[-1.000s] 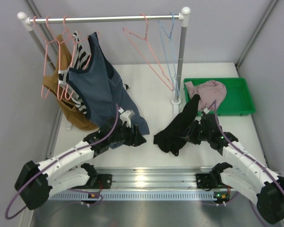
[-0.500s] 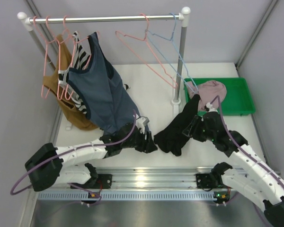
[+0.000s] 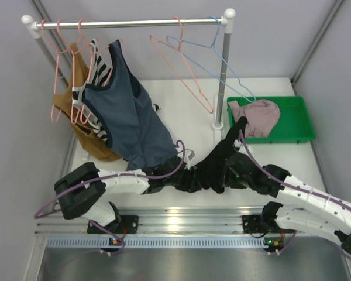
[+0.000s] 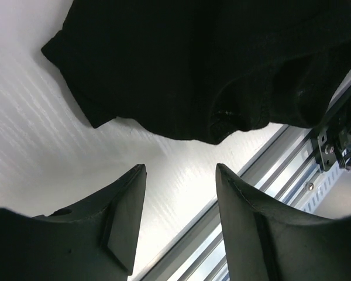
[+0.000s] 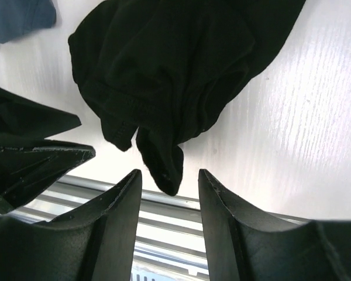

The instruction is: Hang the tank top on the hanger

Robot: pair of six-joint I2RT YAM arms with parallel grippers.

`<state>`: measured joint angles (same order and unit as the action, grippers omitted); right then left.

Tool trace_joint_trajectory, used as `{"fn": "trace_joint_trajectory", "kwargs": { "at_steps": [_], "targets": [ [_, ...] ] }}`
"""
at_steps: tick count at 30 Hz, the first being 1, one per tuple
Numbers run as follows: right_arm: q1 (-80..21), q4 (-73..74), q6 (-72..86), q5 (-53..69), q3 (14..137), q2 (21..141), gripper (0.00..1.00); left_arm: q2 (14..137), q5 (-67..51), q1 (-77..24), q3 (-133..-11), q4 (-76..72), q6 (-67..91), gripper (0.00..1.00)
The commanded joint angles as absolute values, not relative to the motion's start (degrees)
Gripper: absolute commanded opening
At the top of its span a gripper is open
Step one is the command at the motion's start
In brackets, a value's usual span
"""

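Surface: white table [image 3: 187,99], wood-grain finish, with a silver slotted beam [image 3: 181,221] along its near edge.
Room: pale grey walls [image 3: 269,41] close on three sides.
Rack: a rail on white posts [image 3: 128,23] at the back of the table.
Rack, left end: pink hangers [image 3: 61,64] carrying a mustard top [image 3: 88,137], a striped top [image 3: 99,70] and a blue top [image 3: 128,117], whose hem reaches down to the table.
Rack, right end: the bare hanger [image 3: 181,74], and beside it a blue hanger [image 3: 234,86] tilted out towards the tray.
Tray: green [image 3: 301,120], back right, with a mauve garment [image 3: 258,114] inside.
Tank top [image 3: 219,158]: crumpled on the table near the front edge between the two grippers, one end trailing back towards the rack's right post. It is well apart from the hanger.
Left gripper [image 4: 178,175]: jaws wide apart and empty, the tank top's hem just ahead of them.
Right gripper [image 5: 169,178]: jaws parted. A fold of the tank top hangs at their mouth and is not pinched.
Change, left arm: a second ago it lay beside the blue top's hem. It now reaches across to the tank top's left edge.
Change, right arm: gripper now turned and its jaws wider open.
Change, tank top: lies about where it was.
Change, hangers: both bare ones have swung, the blue one further right.
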<state>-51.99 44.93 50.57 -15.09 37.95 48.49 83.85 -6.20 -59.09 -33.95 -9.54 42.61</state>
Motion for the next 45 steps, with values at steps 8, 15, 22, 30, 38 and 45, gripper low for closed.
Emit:
{"fn": "trace_joint_trajectory", "kwargs": {
  "at_steps": [8, 15, 22, 30, 38, 45],
  "targets": [
    [-58.1, 43.5, 55.7, -19.0, 36.8, 52.1, 0.41, 88.7, -2.0, -59.6, -38.4, -15.8, 45.0, 0.56],
    [-58.5, 42.9, 56.8, -19.3, 35.5, 52.3, 0.39, 91.0, -1.2, -59.9, -39.4, -16.5, 45.8, 0.52],
    [-58.5, 41.0, 57.0, -19.9, 34.5, 53.4, 0.33, 92.4, -1.7, -60.3, -40.0, -17.8, 46.4, 0.34],
    [-58.5, 41.3, 56.3, -22.0, 37.7, 54.8, 0.1, 89.2, -0.5, -60.6, -39.5, -16.6, 45.4, 0.0],
    [-58.5, 51.8, 54.9, -27.5, 47.0, 50.1, 0.0, 71.8, 8.0, -60.6, -39.4, -2.9, 40.7, 0.0],
    [-58.5, 62.1, 51.9, -32.8, 59.9, 49.8, 0.0, 56.8, 15.8, -60.6, -41.7, 9.3, 38.1, 0.0]
  ]
}}
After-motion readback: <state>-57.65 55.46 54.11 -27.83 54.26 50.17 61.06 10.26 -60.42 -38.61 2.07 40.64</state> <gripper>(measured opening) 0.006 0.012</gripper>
